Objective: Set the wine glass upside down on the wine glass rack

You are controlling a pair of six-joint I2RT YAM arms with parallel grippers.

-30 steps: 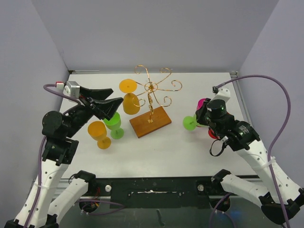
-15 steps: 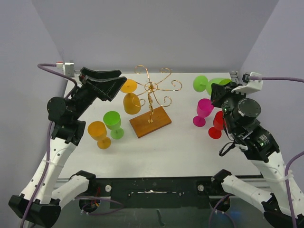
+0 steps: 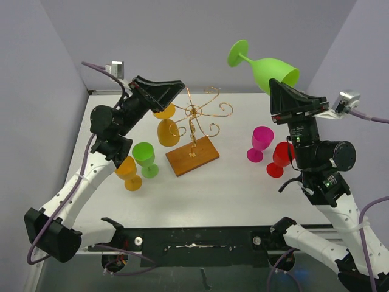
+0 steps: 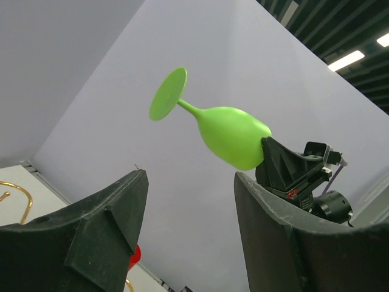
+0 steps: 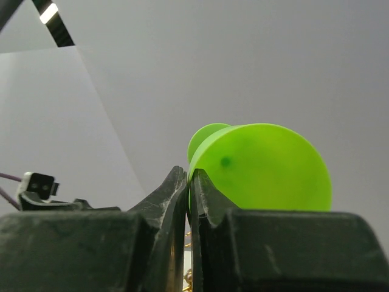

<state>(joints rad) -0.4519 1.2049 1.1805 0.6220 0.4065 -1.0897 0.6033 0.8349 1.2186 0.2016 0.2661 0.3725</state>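
The right jaws are clenched on the rim of the green glass (image 3: 272, 70), held aloft at 2 o'clock from the rack (image 3: 193, 152) with its foot tipped toward 10 o'clock, while the left jaws gape, grasping nothing, raised at 10 o'clock of the rack, which stands mid-surface (image 3: 243, 188).

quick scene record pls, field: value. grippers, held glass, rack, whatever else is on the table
right gripper: shut on the rim of the green wine glass, held high, foot pointing up-left
left gripper: open, empty, raised left of the rack
wine glass rack: mid table, foot-up orange glass at its left arm
standing left: small green glass, standing orange glass
standing right: pink glass, red glass
task: held glass not yet on rack
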